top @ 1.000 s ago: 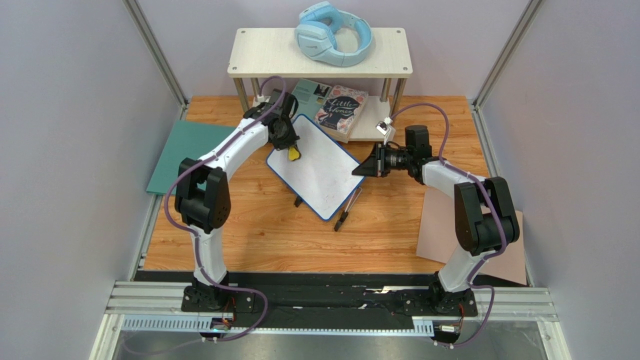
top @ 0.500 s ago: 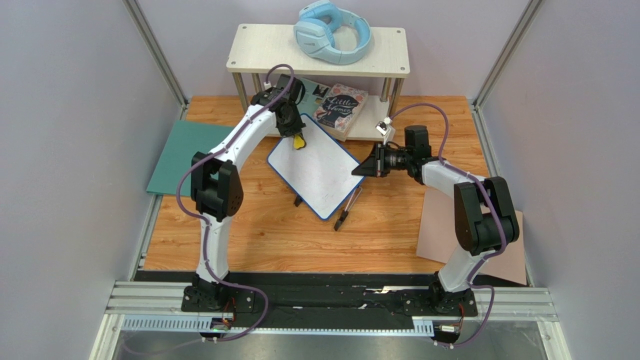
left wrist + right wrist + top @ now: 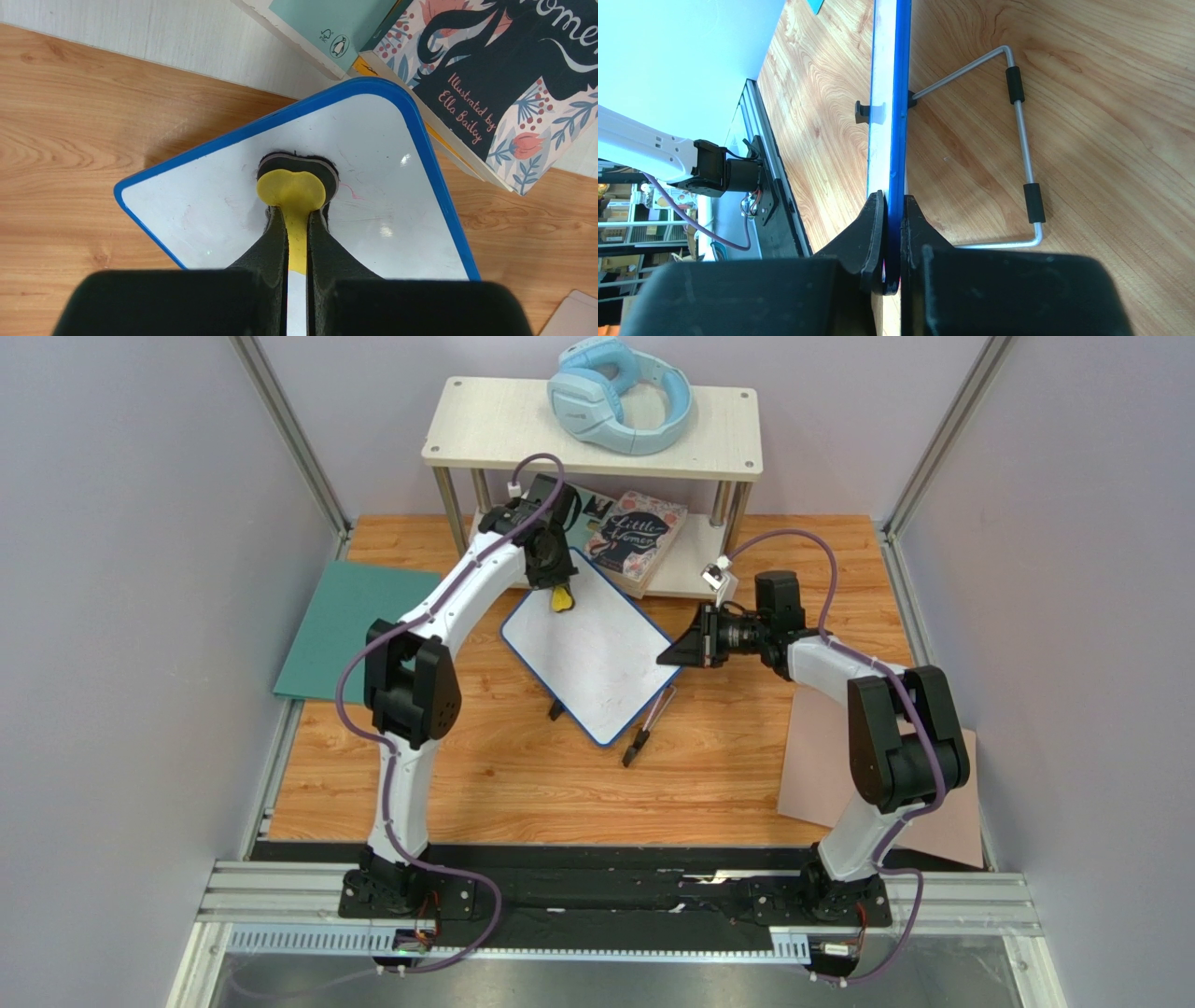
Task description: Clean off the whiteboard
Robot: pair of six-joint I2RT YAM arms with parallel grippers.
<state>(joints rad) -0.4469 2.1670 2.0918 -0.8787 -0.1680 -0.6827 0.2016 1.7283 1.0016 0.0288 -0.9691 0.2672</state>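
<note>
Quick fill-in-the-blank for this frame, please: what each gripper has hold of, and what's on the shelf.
The left gripper presses a ____ eraser onto the whiteboard. The right gripper clamps that board's ____ rim. On top of the shelf lie ____.
Missing words: yellow; blue; headphones.

The whiteboard (image 3: 379, 203) has a glossy white face that catches small glints, and its blue edge looks like smooth plastic. The eraser (image 3: 291, 192) has a matt yellow, rubbery-looking top over a dark felt-like pad. The table (image 3: 84, 105) is smooth, satin wood with clear grain. The wire stand (image 3: 1022, 140) is bare grey metal with black sleeves. The fingers of the left gripper (image 3: 298, 213) and the right gripper (image 3: 892, 210) look like matt black plastic. On the far side, the shelf (image 3: 505, 423) is pale wood-look board, the headphones (image 3: 617, 395) are shiny light-blue plastic, and the book (image 3: 505, 77) has a printed paper cover.
</note>
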